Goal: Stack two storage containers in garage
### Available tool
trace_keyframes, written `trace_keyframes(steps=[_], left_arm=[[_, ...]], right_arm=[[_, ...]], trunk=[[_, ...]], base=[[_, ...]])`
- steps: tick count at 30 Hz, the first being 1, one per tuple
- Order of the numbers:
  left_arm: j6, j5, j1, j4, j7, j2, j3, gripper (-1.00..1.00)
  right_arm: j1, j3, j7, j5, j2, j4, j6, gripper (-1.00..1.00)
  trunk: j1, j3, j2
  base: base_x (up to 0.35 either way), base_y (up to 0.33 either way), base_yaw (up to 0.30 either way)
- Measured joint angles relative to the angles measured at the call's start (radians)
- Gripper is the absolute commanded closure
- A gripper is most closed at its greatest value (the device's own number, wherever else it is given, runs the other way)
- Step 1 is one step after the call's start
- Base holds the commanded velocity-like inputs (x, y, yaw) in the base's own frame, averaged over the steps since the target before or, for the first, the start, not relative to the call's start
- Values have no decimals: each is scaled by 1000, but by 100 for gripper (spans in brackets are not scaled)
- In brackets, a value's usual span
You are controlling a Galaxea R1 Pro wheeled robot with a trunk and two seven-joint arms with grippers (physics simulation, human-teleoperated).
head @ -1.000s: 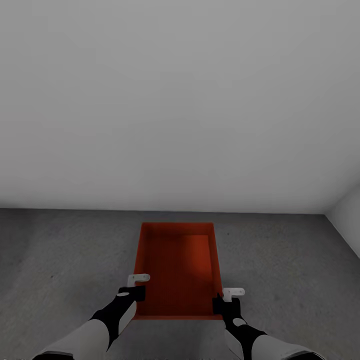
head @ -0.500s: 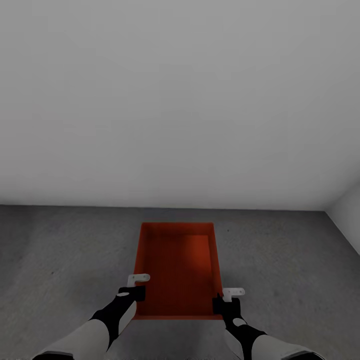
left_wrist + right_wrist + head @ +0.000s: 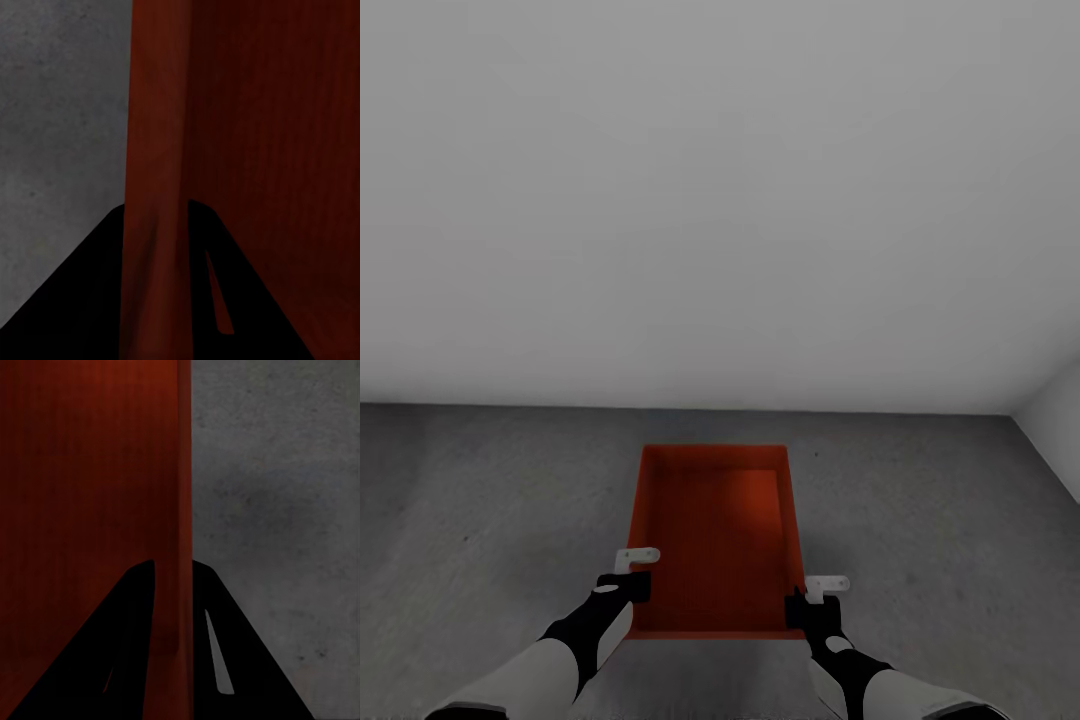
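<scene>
From the head camera I see the container (image 3: 715, 535) held between my two grippers above the grey floor (image 3: 480, 510), a pale wall (image 3: 720, 200) beyond. The left gripper (image 3: 628, 582) pinches its left wall, the right gripper (image 3: 800, 600) its right wall. My left wrist view has the fingers (image 3: 90, 300) astride that wall (image 3: 154, 150); the right wrist's fingers (image 3: 247, 660) likewise clamp the wall (image 3: 184, 472)

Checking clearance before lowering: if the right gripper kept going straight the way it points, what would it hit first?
Likely the grey concrete floor; the right gripper straddles the container's wall, depth unclear.
</scene>
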Motion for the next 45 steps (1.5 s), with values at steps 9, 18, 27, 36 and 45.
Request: trace_keyframes(steps=[9,18,27,36,45], left_arm=[[0,1,0,-2,0,0,-1,100],[0,0,0,-2,0,0,0,100],[0,0,0,-2,0,0,0,100],[0,0,0,-2,0,0,0,100],[1,1,0,-4,0,0,1,100]], right_arm=[[0,0,0,0,0,-2,0,100],[0,1,0,0,0,-2,0,100],[0,0,0,0,0,-2,0,100],[0,-1,0,1,0,-2,0,100],[0,-1,0,2,0,-3,0,100]], trunk=[[0,-15,0],[0,-29,0],[0,-44,0],[0,-58,0],[0,-66,0]], base=[[0,0,0],[0,0,0],[0,0,0],[0,0,0],[0,0,0]])
